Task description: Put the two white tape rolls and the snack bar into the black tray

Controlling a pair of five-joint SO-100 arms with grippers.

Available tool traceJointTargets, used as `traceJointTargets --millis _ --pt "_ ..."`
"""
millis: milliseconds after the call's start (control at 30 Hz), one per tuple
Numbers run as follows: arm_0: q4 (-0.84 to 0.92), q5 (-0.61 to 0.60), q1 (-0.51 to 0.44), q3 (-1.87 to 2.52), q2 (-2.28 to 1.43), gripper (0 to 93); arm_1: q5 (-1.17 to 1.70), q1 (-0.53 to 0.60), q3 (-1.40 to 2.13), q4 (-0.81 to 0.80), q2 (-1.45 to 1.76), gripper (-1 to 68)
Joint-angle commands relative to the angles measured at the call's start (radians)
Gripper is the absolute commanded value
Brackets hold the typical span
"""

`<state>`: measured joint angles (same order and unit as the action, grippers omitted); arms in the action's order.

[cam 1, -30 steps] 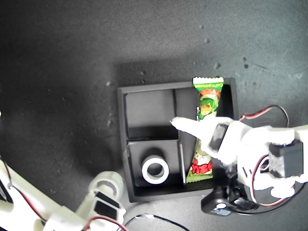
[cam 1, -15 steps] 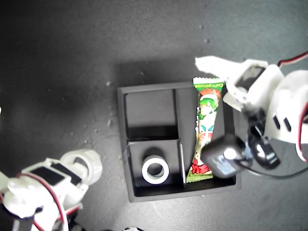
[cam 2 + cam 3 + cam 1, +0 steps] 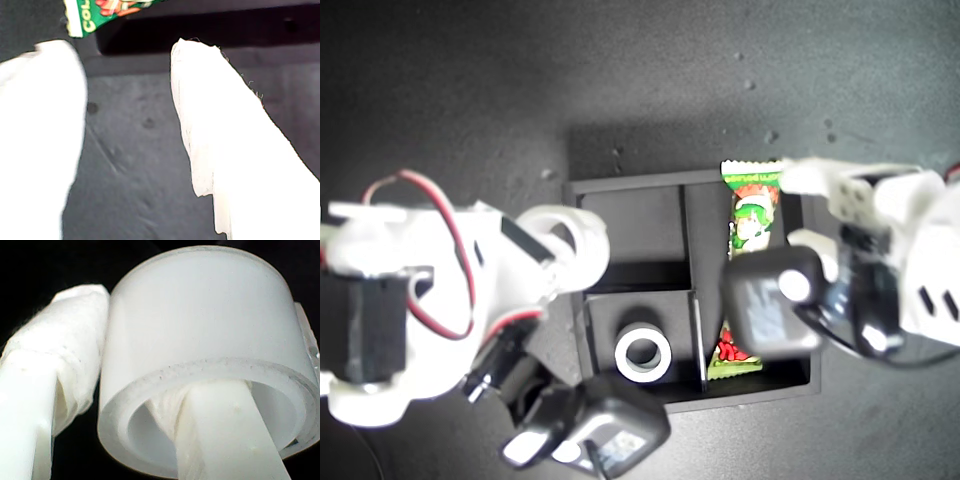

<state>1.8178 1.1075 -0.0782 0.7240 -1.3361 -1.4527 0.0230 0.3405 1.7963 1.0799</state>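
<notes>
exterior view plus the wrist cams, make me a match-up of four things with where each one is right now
Things:
1. snack bar
2. loose tape roll
3. held tape roll
4. my first hand

Places:
A. small compartment of the tray, lying flat
B. open, over bare table just outside the tray
C. long compartment
D. pinched by my second hand, one finger through its centre

Pairs: 1-C, 2-A, 3-D, 4-B

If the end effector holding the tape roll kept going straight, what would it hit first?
Probably the black tray: my second end effector, shut on a white tape roll, points toward its empty small compartment; depth unclear.
</notes>
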Motion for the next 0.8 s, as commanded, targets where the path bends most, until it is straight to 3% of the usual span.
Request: traceJointTargets --millis 0,500,767 --pt "0.012 -0.015 0.005 -0.055 0.011 0.0 -0.035 0.017 0.115 0.006 0.204 -0.1" --pt "0.014 -0.028 -0.006 -0.397 0.431 0.1 -0.143 0.028 0.822 0.003 0.857 -0.3" --pt "0.015 0.008 -0.018 -0.495 0.626 0.1 -0.209 0.041 1.427 -0.241 1.302 -0.3"
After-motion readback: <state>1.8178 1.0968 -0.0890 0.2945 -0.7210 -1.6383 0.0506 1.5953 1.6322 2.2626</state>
